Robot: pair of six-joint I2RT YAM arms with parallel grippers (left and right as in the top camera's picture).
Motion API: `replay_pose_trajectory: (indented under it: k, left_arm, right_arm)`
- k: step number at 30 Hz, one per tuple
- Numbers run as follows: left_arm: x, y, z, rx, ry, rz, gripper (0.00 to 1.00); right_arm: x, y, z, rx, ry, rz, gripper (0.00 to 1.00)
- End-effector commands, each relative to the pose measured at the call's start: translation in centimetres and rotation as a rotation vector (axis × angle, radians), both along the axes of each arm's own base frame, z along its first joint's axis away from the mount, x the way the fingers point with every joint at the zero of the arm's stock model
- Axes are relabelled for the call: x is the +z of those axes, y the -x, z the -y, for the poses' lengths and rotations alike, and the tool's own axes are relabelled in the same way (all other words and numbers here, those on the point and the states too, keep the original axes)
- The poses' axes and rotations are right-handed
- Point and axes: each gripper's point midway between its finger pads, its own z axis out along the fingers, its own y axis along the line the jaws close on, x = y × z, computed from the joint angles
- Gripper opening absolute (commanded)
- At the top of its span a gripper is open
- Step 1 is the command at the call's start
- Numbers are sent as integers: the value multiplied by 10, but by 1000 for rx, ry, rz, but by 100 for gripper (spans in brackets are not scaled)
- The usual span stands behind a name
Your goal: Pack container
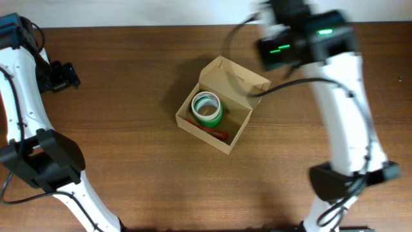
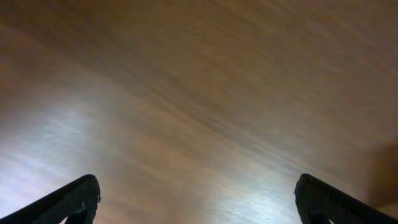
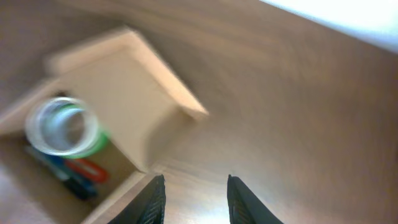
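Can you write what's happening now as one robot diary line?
box: lid up, tape roll inside | left pincer: open, empty | right pincer: open, empty

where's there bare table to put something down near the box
Widest bare table lies between the left arm and the container. Another free strip runs in front of the container, between both arm bases. Crowded: the container's floor, filled by the tape roll and a red item, and its right side, under the right arm and cable.
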Motion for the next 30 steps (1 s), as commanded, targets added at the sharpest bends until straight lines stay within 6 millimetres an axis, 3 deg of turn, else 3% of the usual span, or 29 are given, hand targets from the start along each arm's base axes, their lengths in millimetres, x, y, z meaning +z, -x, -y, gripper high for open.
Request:
replay_pose_trajectory:
  k: [1, 4, 6, 8, 9, 10, 16, 24, 30]
  left_arm:
    - [-2, -9, 22, -24, 136, 49, 100]
    - [-1, -14, 35, -41, 211, 77, 96]
    - [1, -19, 50, -122, 277, 107, 66]
    - [4, -24, 66, -204, 323, 132, 44]
    - [4, -26, 72, -228, 323, 134, 26]
    - [4, -28, 78, -252, 318, 134, 1]
    - [1, -53, 113, -444, 173, 148, 1]
    - [3, -70, 172, -587, 123, 179, 3]
    - [3, -69, 195, -637, 127, 175, 22]
  right_arm:
    - [-48, 12, 52, -147, -108, -144, 34]
    - [-92, 26, 86, -242, -185, -238, 34]
    - [-122, 34, 95, -290, -239, -312, 30]
    - [-150, 39, 99, -319, -253, -366, 23]
    - [-164, 41, 98, -328, -253, -388, 20]
    - [-175, 41, 95, -327, -261, -403, 17]
    - [-220, 29, 72, -320, -282, -430, 5]
    - [-254, 3, 27, -249, -351, -423, 4]
    - [-261, -33, -21, -145, -480, -324, 4]
